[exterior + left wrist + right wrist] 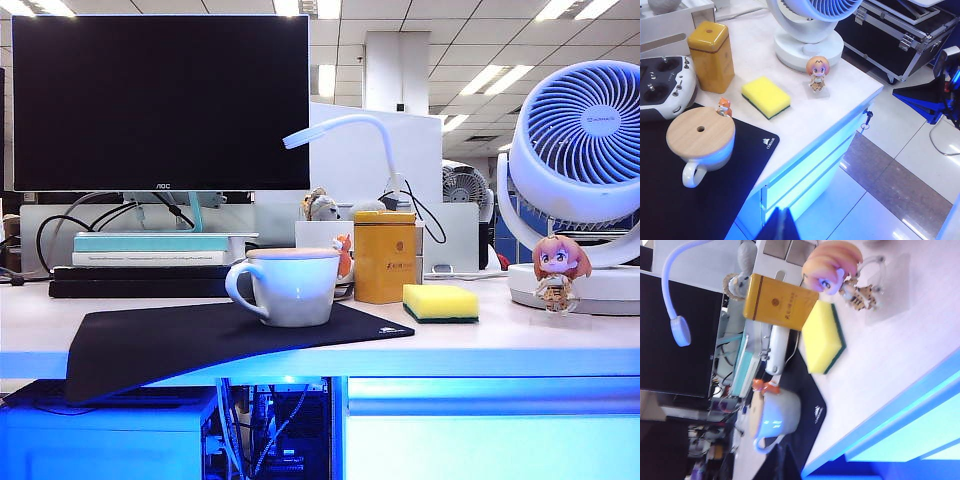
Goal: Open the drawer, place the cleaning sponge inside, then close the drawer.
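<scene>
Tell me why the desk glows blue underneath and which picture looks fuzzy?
Exterior view: blue light tints the closed drawer front, while the cleaning sponge stays sharp. Left wrist view: the same glow runs under the desk edge, with glare on the floor. Right wrist view: soft, slightly blurred, tilted sideways.

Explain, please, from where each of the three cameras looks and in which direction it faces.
Exterior view: level with the desk edge, facing the cup, tin, sponge and monitor; no arm shows.
Left wrist view: high above the desk corner, looking down; a dark tip of the left gripper shows.
Right wrist view: rolled sideways, above the desk front; a dark edge of the right gripper shows.
All share sponge, cup, tin, figurine.
</scene>
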